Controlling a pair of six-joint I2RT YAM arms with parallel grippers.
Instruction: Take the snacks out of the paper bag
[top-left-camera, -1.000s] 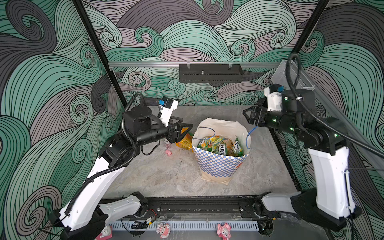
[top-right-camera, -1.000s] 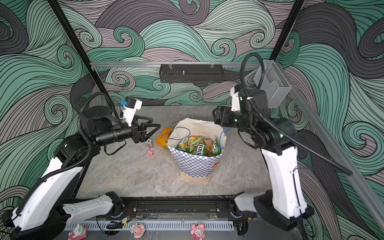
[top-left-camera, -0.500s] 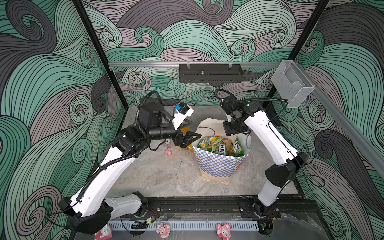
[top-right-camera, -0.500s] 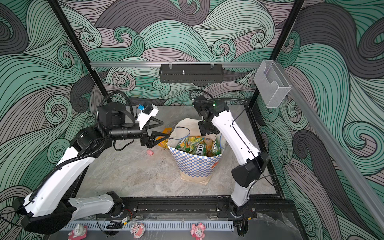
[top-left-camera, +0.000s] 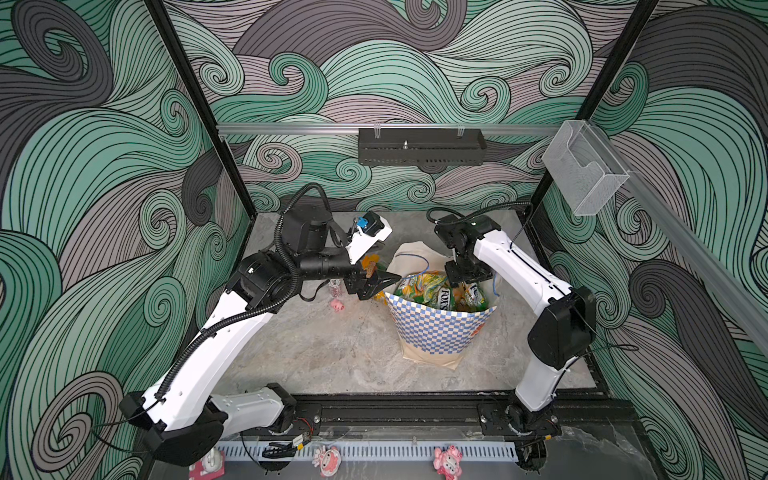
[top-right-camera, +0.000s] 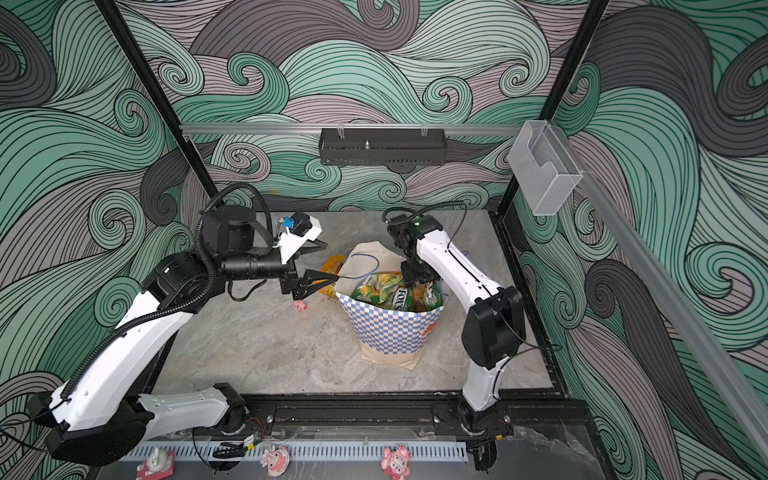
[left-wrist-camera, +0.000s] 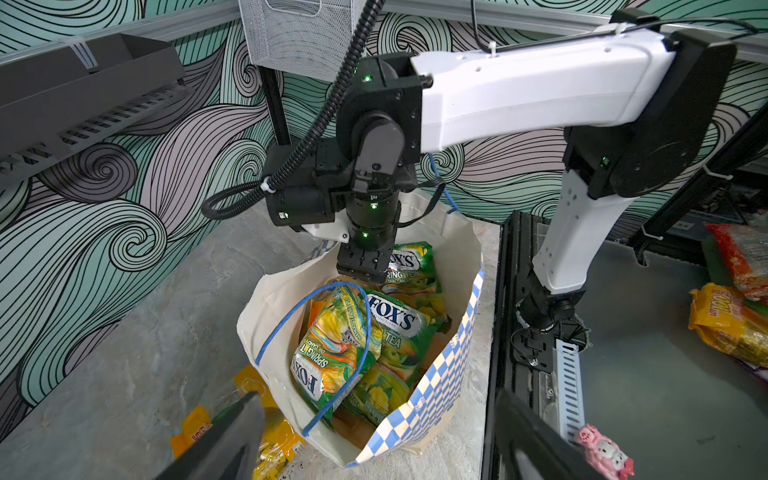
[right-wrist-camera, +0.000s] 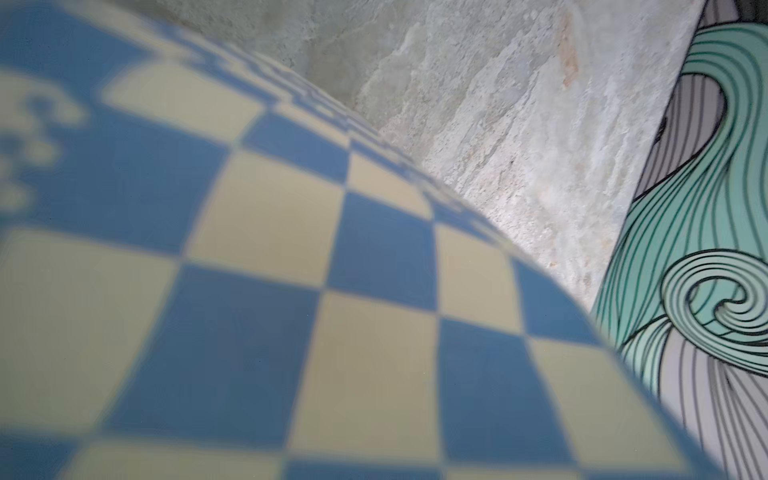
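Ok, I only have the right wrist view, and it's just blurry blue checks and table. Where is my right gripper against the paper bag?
Observer: The right gripper is down inside the mouth of the paper bag, above the green-yellow FOX'S packets. Its fingertips are hidden.
Operator: Is it holding one?
Observer: Cannot tell. A blue cord handle loops across the top packets, though.
Operator: And the left side?
Observer: The left gripper is open and empty, just outside the bag's rim, beside an orange-yellow packet lying on the table.
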